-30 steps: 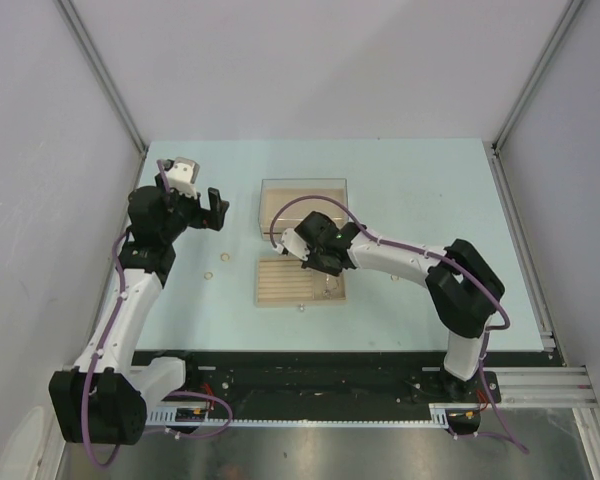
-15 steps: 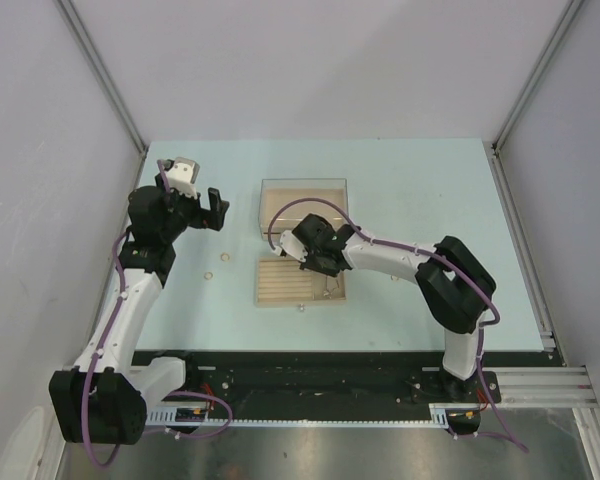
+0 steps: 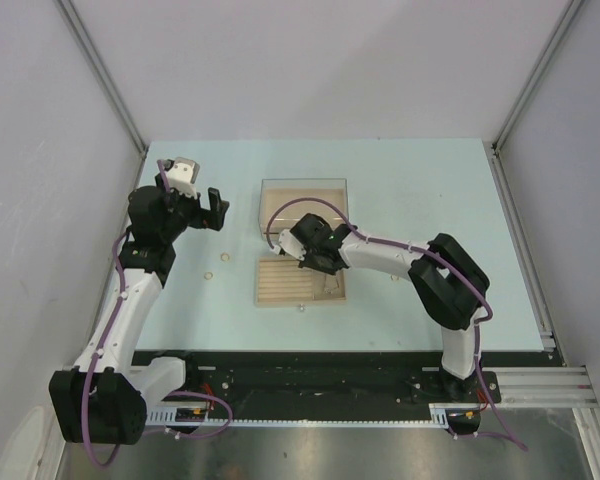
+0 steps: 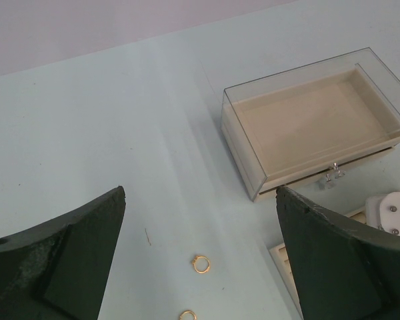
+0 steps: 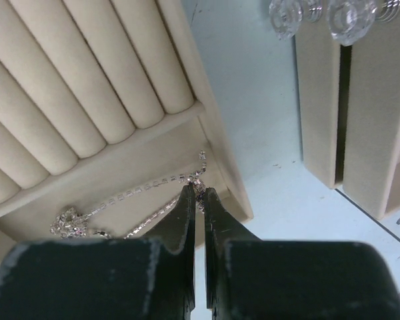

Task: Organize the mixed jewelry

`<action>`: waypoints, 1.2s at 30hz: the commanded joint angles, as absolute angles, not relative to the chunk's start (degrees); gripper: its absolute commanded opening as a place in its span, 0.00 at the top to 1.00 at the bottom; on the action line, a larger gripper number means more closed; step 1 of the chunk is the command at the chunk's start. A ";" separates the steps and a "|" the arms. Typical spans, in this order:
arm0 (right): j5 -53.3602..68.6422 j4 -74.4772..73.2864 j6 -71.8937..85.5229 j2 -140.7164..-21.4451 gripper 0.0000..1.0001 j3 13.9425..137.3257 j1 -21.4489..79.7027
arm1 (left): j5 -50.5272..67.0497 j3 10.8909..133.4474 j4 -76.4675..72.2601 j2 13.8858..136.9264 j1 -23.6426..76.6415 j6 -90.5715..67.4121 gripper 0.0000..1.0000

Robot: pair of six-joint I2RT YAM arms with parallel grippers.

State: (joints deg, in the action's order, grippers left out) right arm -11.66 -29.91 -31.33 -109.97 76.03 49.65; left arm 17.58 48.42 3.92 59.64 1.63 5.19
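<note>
Left arm reaches over the far left of the table [image 3: 410, 180]. Left gripper [image 3: 202, 210] hangs above the surface, fingers wide apart, nothing between them. Wrist view confirms: bare tabletop shows between the two dark pads [image 4: 73, 267].

Just inward of it, two small gold rings lie loose on the table, one [image 3: 223, 257] a little farther from the arms than the other [image 3: 210, 275], near each other but apart. Both also show in the left wrist view, low in the picture [image 4: 200, 264].

Centre: beige tray [image 3: 280, 285] with padded rolls, flat on the table. A small glassy knob sits on its near edge. Behind the tray, a clear-topped box [image 3: 303, 195] with a small glassy knob [image 4: 332, 175] on its front.

Right arm stretches in from the right. Right gripper [image 3: 325, 272] points down at the tray's right end, fingers together, clamped on a thin silvery chain [image 5: 135, 195]. The rest of the chain trails into the tray's open compartment beside the rolls, ending in a small bunch.
</note>
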 commanded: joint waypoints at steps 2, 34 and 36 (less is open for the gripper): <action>-13.10 -28.47 -31.82 -111.27 1.00 79.27 49.31 | 17.67 48.25 1.76 59.41 1.58 6.68 0.00; -11.34 -31.64 -30.94 -111.18 0.68 79.80 48.87 | 17.67 48.16 1.93 58.80 1.58 6.68 0.00; -11.34 -31.82 -30.76 -110.83 0.67 79.80 48.95 | 17.49 48.16 2.11 58.80 1.58 6.68 0.00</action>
